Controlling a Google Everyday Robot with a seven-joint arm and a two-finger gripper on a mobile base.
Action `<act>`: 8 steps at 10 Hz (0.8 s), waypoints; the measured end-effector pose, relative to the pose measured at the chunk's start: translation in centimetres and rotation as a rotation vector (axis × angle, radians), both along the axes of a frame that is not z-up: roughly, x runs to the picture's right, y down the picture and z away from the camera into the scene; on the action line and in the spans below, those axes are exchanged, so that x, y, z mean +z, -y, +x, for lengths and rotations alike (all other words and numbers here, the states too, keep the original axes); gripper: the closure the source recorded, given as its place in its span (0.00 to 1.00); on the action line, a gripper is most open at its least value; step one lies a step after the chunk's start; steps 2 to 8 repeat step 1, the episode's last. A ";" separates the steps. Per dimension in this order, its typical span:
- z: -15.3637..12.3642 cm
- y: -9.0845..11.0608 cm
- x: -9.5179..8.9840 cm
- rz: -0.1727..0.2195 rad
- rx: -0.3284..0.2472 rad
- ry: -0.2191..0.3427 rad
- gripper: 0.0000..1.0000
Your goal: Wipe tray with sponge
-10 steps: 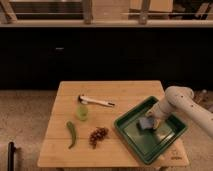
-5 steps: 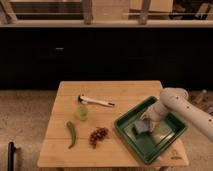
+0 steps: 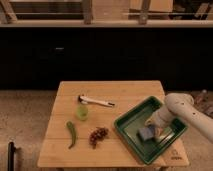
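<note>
The large dark-green tray [image 3: 129, 131] sits tilted on the right part of the wooden table. The small blue-grey sponge [image 3: 145, 133] lies on the tray's glossy bottom, near its middle. My white arm reaches in from the right and bends down to the tray. My gripper [image 3: 149, 125] is at the sponge's top edge, shut on the sponge and pressing it onto the tray floor.
On the wooden table [image 3: 110, 91] left of the tray are a small light-green cup [image 3: 82, 112], a white stick-like tool [image 3: 97, 102], a green pepper [image 3: 71, 134] and a reddish-brown cluster [image 3: 98, 136]. A dark cabinet wall stands behind the table.
My gripper has slid the sponge across the tray bottom, a little toward the near side, over the last second.
</note>
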State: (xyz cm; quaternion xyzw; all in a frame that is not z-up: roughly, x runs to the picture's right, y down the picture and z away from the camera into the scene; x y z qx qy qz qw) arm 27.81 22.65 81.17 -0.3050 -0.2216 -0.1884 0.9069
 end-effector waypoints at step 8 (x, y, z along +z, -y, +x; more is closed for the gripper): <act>0.6 0.3 0.1 0.003 0.008 -0.011 1.00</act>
